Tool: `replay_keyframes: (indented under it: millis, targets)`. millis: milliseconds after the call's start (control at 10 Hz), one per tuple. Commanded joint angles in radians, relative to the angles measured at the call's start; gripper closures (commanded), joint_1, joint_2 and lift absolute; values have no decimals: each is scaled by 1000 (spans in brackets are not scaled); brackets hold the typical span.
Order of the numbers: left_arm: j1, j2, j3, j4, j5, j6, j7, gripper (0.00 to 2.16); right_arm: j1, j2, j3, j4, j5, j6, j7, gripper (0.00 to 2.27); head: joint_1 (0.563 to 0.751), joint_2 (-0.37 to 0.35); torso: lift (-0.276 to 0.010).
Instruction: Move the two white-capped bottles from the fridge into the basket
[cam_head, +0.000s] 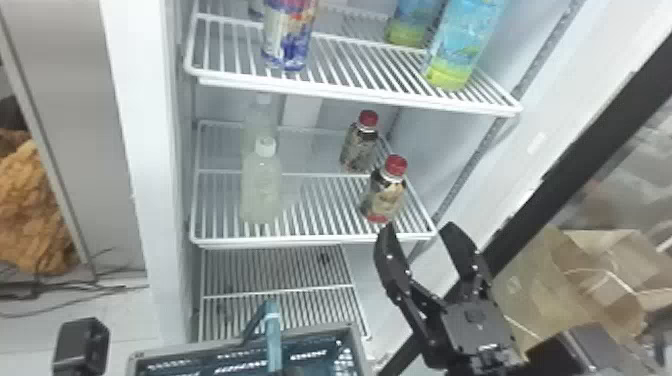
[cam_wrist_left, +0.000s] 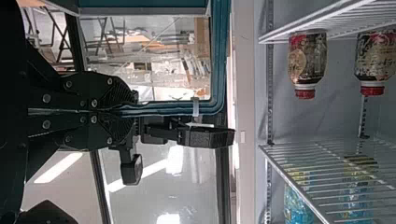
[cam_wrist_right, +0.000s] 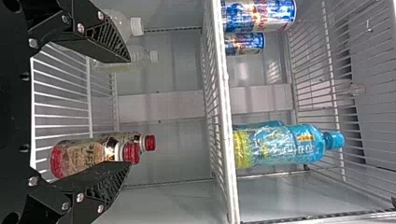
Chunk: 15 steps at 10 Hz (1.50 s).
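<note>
On the fridge's middle shelf, two white-capped bottles stand at the left, the front bottle (cam_head: 262, 190) before the rear bottle (cam_head: 257, 117). Beyond one finger in the right wrist view are the front bottle (cam_wrist_right: 119, 23) and rear bottle (cam_wrist_right: 126, 61). My right gripper (cam_head: 419, 230) is open at that shelf's front right corner, away from both; the right gripper (cam_wrist_right: 129, 112) holds nothing. The basket (cam_head: 359, 352) sits low before the fridge, its teal handle (cam_head: 273, 335) upright. In the left wrist view my left gripper (cam_wrist_left: 112, 111) is shut on the handle (cam_wrist_left: 217, 56).
Two red-capped bottles (cam_head: 385, 195) stand at the middle shelf's right, close to the right gripper. The upper shelf (cam_head: 350, 90) holds a can (cam_head: 290, 35) and blue bottles (cam_head: 462, 45). A lower shelf (cam_head: 280, 270) lies behind the basket; the fridge wall (cam_head: 145, 175) borders the left.
</note>
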Motion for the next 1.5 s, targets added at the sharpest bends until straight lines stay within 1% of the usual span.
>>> replay_keyframes:
  millis: [0, 200, 400, 800, 1400]
  targets:
    - [0, 0, 0, 0, 2, 0, 0, 1118, 0, 0, 1, 1, 3, -3, 0, 285, 695, -350, -260]
    - [3, 0, -2, 0, 2, -2, 0, 1118, 0, 0, -1, 1, 3, -3, 0, 286, 695, -350, -260]
    - [0, 0, -4, 0, -10, -12, 0, 1118, 0, 0, -1, 1, 3, -3, 0, 288, 695, -350, -260]
    - [3, -2, -6, 0, 4, -20, -3, 1118, -12, 0, 1, 10, 1, -5, 0, 288, 695, -350, -260]
    - [3, -2, -2, 0, 10, -10, -3, 1118, -101, -43, 75, 89, -19, -10, 1, 288, 695, -350, -260]
